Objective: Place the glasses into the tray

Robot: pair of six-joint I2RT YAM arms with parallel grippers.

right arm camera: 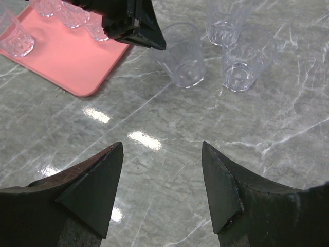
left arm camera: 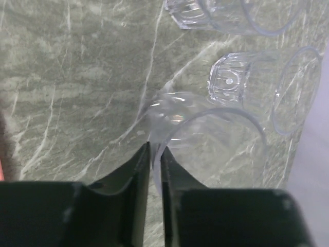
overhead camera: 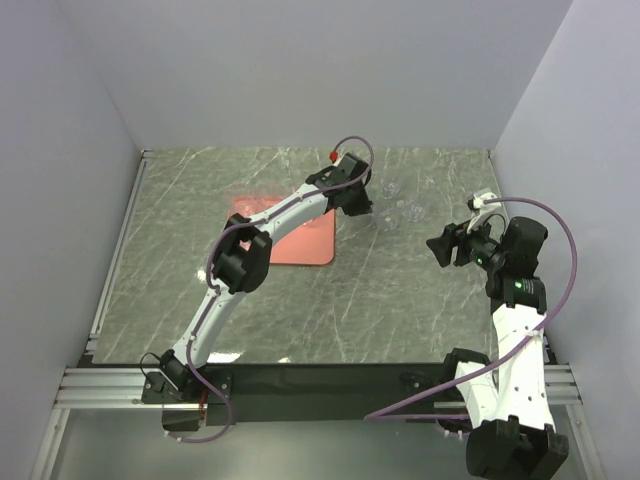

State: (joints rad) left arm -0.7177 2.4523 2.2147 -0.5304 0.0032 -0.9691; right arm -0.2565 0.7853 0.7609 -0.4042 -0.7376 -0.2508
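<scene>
My left gripper (left arm camera: 154, 149) is shut on the rim wall of a clear glass (left arm camera: 205, 128), just right of the pink tray (overhead camera: 300, 245). In the right wrist view its black fingers (right arm camera: 134, 27) grip that glass (right arm camera: 182, 54), and I cannot tell whether the glass is lifted off the table. Two more clear glasses (right arm camera: 244, 59) (right arm camera: 223, 20) stand just beyond it, also in the left wrist view (left arm camera: 257, 87) (left arm camera: 231, 15). Other glasses (right arm camera: 13, 38) stand in the tray (right arm camera: 67, 59). My right gripper (right arm camera: 162, 154) is open and empty, above bare table to the right (overhead camera: 438, 245).
The marble tabletop (overhead camera: 400, 300) is walled by white panels at the back and both sides. A metal rail (overhead camera: 110, 290) runs along the left edge. The left arm (overhead camera: 270, 225) stretches across over the tray.
</scene>
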